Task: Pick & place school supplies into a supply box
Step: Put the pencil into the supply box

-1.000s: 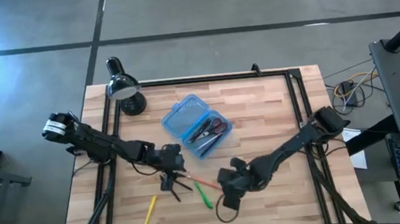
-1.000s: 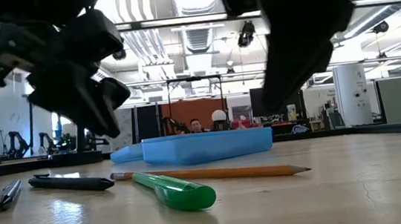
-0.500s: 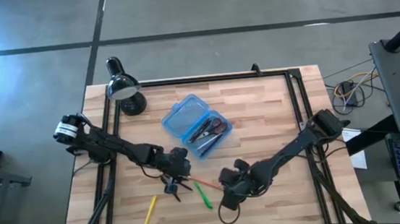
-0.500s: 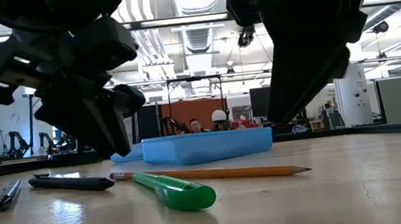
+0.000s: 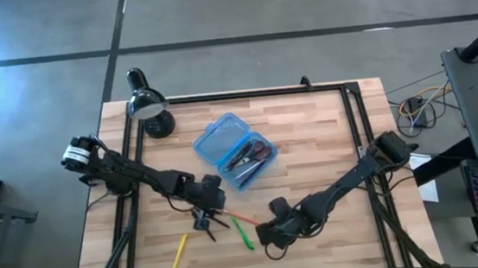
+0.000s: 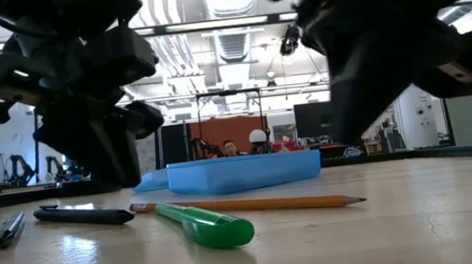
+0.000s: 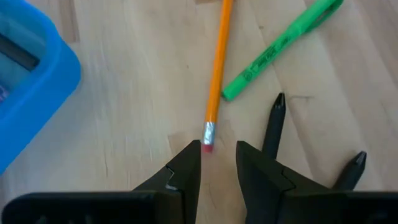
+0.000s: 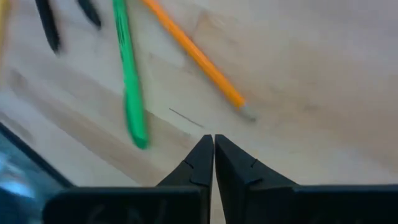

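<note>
Hovering at the orange pencil (image 7: 216, 74)'s eraser end, left gripper (image 7: 217, 163), fingers slightly apart; right gripper (image 8: 213, 154), fingers together, empty, near its tip; blue case (image 5: 234, 150) beyond, open.

A black desk lamp (image 5: 148, 105) stands at the wooden table's (image 5: 309, 136) corner.

Left pincer (image 7: 217, 152) parted, right pincer (image 8: 214, 146) closed

right gripper (image 8: 213, 144) fingers now closed on nothing, shifted toward the green pen (image 8: 129, 81)
</note>
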